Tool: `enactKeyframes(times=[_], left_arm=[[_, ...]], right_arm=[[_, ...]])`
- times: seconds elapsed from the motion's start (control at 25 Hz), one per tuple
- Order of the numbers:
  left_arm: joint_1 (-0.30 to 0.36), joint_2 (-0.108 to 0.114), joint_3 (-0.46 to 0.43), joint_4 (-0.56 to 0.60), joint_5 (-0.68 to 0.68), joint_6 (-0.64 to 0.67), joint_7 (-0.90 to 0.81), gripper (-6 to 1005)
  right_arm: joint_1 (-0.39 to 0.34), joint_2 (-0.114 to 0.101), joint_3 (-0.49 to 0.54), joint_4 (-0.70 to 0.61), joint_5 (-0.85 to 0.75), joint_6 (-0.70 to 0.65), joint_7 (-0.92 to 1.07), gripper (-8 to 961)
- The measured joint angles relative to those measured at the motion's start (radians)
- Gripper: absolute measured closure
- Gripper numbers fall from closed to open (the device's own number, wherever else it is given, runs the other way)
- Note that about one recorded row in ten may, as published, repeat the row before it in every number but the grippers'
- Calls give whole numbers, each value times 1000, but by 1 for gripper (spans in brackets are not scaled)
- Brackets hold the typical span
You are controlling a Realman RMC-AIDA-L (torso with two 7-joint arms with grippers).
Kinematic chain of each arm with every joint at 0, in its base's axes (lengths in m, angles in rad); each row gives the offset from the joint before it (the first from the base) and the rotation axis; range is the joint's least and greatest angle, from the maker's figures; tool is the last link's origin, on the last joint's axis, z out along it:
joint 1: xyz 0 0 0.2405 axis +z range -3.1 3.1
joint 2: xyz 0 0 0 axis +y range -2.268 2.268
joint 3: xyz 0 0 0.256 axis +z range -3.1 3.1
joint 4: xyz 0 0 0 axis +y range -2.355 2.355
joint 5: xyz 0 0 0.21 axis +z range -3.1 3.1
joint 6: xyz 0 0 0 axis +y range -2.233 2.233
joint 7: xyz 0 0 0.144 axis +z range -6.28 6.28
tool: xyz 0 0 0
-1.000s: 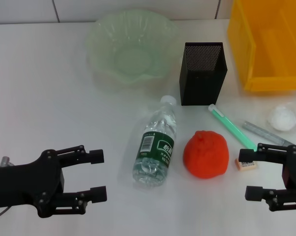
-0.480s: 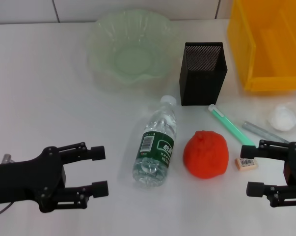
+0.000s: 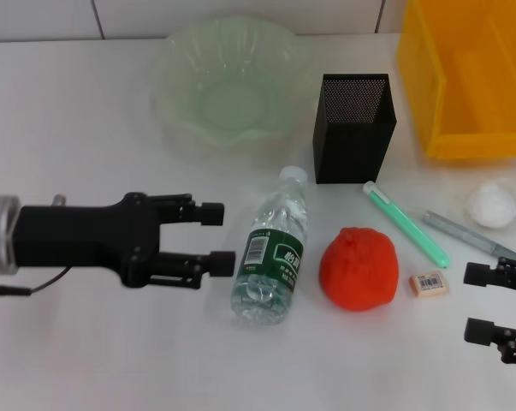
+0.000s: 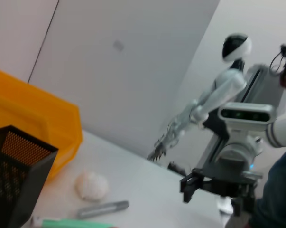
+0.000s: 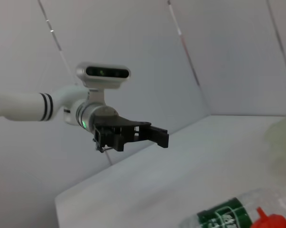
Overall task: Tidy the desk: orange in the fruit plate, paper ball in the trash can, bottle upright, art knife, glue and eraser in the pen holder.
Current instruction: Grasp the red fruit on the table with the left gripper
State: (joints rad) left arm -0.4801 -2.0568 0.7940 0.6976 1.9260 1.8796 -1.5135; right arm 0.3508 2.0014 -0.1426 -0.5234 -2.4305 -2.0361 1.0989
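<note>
The bottle [image 3: 272, 249] lies on its side mid-desk, white cap toward the pen holder [image 3: 353, 127]. My left gripper [image 3: 217, 237] is open just left of the bottle, a little short of it. Right of the bottle sits the orange [image 3: 358, 267], then the eraser [image 3: 430, 283]. The green glue [image 3: 406, 224] and the grey art knife [image 3: 471, 235] lie slantwise beyond them, beside the paper ball [image 3: 490, 205]. My right gripper [image 3: 473, 301] is open at the right edge, near the eraser. The fruit plate [image 3: 230, 84] sits at the back, the yellow trash can [image 3: 471, 73] at the back right.
The white desk [image 3: 69, 137] extends to a tiled wall at the back. The left wrist view shows the trash can [image 4: 33, 123], pen holder [image 4: 14, 175], paper ball [image 4: 91, 186] and art knife [image 4: 102, 208], with the right gripper [image 4: 192, 183] farther off.
My left arm has reached right and forward, up to the bottle's side. My right gripper has drawn back toward the right edge, uncovering the eraser and the art knife.
</note>
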Motion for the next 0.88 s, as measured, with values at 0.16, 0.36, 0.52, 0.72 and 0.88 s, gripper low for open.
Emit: enactKeyframes(times=[0.16, 0.36, 0.52, 0.72, 0.88], left_arm=[[-50, -10, 9, 36, 45, -35, -70, 276], [-173, -14, 180, 59, 78, -133, -178, 289], [-267, -19, 396, 70, 78, -310, -225, 299], [-298, -23, 589, 81, 25, -472, -216, 311], [-286, -23, 734, 99, -69, -582, -179, 321]], right_arm=[[-46, 0, 23, -6, 1, 21, -4, 154], [-76, -1, 60, -12, 1, 29, -6, 154], [-89, -1, 73, -12, 0, 32, -7, 153], [-105, 6, 83, -12, 1, 38, -3, 153], [-111, 7, 92, -11, 1, 39, -2, 153]])
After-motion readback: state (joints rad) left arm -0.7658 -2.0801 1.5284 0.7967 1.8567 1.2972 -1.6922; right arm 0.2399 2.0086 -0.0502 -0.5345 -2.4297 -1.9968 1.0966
